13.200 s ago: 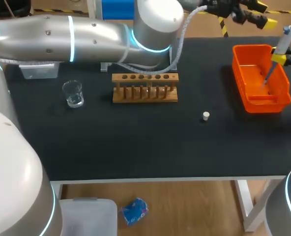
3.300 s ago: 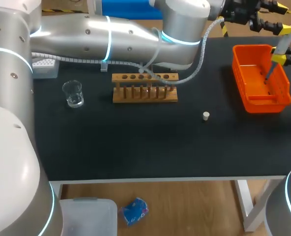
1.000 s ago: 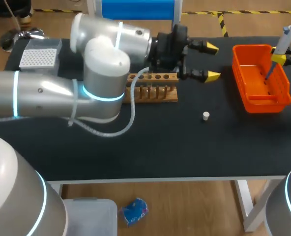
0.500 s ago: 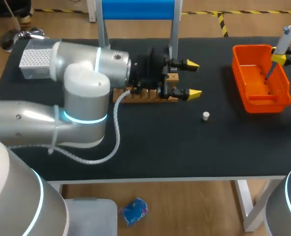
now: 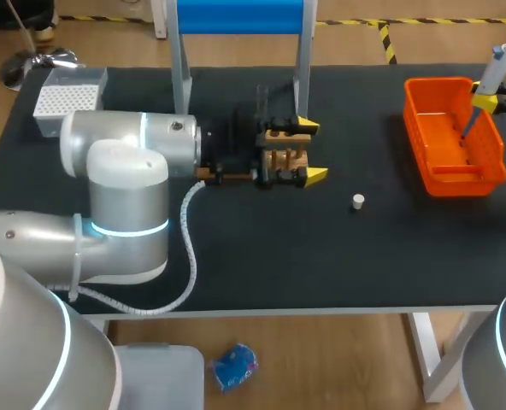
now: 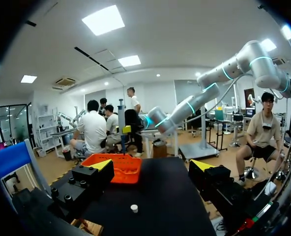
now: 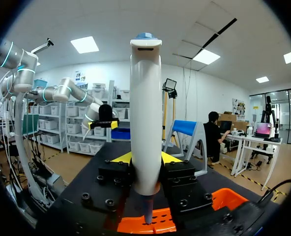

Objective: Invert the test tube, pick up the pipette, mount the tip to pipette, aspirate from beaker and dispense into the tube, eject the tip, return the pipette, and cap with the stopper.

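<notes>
Well, the left tool (image 5: 309, 151) stands with its fingers wide apart and grips nothing. From above, its two yellow tips lie either side of the right end of the wooden rack (image 5: 283, 159), though I cannot tell whether they are level with the rack or above it. The left arm (image 5: 120, 171) covers most of the rack, so neither the test tube nor the beaker can be made out. Whether the tube is upright and filled is therefore not shown.

Right of the rack and a little nearer the worktop's (image 5: 261, 256) front edge, the white stopper (image 5: 358, 202) lies by itself, ahead of the open left tool in its wrist view. So capping is not yet done.

Further right of the rack sits the orange bin (image 5: 454, 166). Above its far corner the right tool (image 7: 145, 157) is clamped on the pipette (image 7: 145, 113), holding it upright with its thin lower end pointing down into the bin. The pipette is therefore picked up and not returned. That pose fits the tip-ejecting step, but whether a tip is on it is too small to tell.

Well to the left of the rack, at the back, sits the tip box (image 5: 69, 90).

As I judge it, what is left is returning the pipette and capping the tube, and perhaps ejecting the tip first.
</notes>
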`<state>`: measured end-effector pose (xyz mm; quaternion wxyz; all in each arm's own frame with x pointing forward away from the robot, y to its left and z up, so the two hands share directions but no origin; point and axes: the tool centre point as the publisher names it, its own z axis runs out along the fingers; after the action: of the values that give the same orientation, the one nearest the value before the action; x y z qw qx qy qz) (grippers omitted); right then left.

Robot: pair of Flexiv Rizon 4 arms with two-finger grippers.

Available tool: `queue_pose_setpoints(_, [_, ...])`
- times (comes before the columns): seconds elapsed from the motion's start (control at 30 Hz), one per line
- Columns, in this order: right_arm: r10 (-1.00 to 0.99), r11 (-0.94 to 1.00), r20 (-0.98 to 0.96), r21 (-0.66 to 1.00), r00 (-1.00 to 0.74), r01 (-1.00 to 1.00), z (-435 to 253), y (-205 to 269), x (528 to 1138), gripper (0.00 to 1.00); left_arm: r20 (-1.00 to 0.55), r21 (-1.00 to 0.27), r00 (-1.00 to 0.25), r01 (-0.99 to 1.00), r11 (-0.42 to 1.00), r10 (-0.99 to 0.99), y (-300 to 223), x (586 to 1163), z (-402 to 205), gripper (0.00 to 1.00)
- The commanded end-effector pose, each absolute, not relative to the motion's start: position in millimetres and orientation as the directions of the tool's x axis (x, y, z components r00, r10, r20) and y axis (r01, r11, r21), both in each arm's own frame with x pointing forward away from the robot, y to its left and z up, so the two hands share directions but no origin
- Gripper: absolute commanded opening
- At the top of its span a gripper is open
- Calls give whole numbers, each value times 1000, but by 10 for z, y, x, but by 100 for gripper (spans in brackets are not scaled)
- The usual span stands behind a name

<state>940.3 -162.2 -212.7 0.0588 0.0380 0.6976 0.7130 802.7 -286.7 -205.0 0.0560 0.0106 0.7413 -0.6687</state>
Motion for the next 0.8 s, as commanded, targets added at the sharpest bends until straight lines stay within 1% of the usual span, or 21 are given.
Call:
queue_pose_setpoints(0.03, [136, -17, -28, 999, -990, -31, -2118, -1625, 9402, 0, -103, -991, -993, 97, 89, -63, -2866, 8012, -2067, 100])
queue_pose_setpoints(0.53, [136, -17, -28, 999, -990, -31, -2118, -1625, 9402, 0, -103, -991, -993, 97, 89, -63, -2866, 8012, -2067, 100])
queue_pose_setpoints(0.6, [171, 59, -76, 996, -982, -67, -2037, -1659, 9333, 0, -103, -991, -993, 97, 89, -63, -2866, 8012, -2067, 100])
queue_pose_setpoints(0.63, [174, 22, -60, 998, -983, -57, -1974, -1665, 9284, 0, -103, -991, -993, 97, 89, -63, -2866, 8012, -2067, 100])
queue_pose_setpoints(0.7, [188, 43, -72, 997, -979, -65, -1889, -1643, 9204, 0, -103, -991, -993, 97, 89, -63, -2866, 8012, -2067, 100])
queue_pose_setpoints(0.73, [173, 9, -64, 998, -983, -63, -1834, -1617, 9153, 0, -103, -991, -993, 97, 89, -63, -2866, 8012, -2067, 100])
queue_pose_setpoints(0.8, [160, 25, -67, 998, -985, -64, -1775, -1534, 9075, 0, -103, -991, -993, 97, 89, -63, -2866, 8012, -2067, 100])
